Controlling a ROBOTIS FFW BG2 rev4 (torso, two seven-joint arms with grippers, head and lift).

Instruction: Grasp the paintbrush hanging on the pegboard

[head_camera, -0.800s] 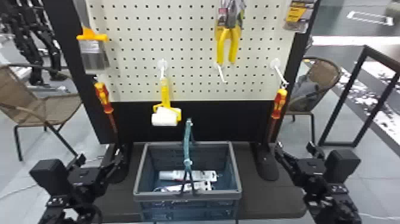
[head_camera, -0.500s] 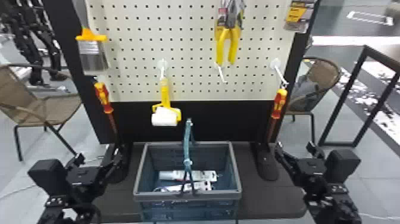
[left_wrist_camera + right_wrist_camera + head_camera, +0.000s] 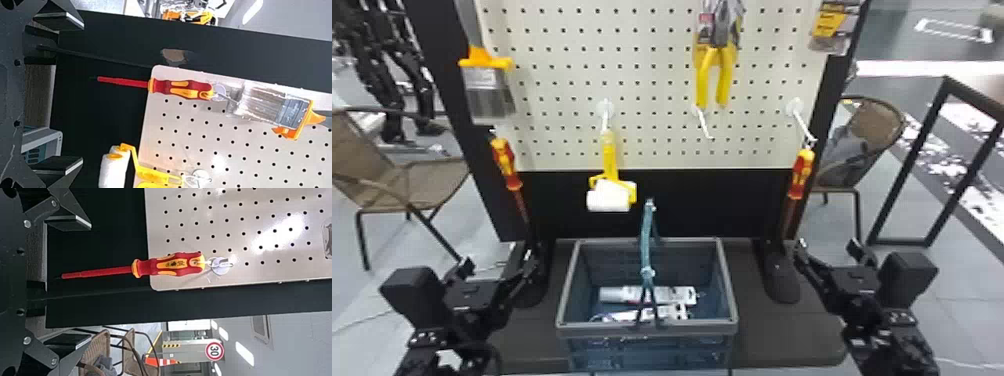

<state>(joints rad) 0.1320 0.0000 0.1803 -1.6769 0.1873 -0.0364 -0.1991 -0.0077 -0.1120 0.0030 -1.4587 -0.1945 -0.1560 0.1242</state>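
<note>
Head view has the pegboard [image 3: 657,75] upright behind a black table [image 3: 782,330], with both arms low at the near edge and well short of any tool, so the reach has not begun. Left gripper [image 3: 502,267] and right gripper [image 3: 829,252] each hold their fingers wide apart around nothing. The paintbrush [image 3: 482,90] hangs at the board's upper left edge, bristles down, well above the left gripper. I judge that arm should rise, set its fingers across the ferrule, close, then lift the brush off. How it hooks on is hard to make out.

A basket [image 3: 644,300] sits mid-table, away from that path. A red screwdriver [image 3: 504,165] just below the bristles is the likeliest snag. The roller [image 3: 609,192], pliers [image 3: 714,70] and a second screwdriver [image 3: 799,172] hang well aside.
</note>
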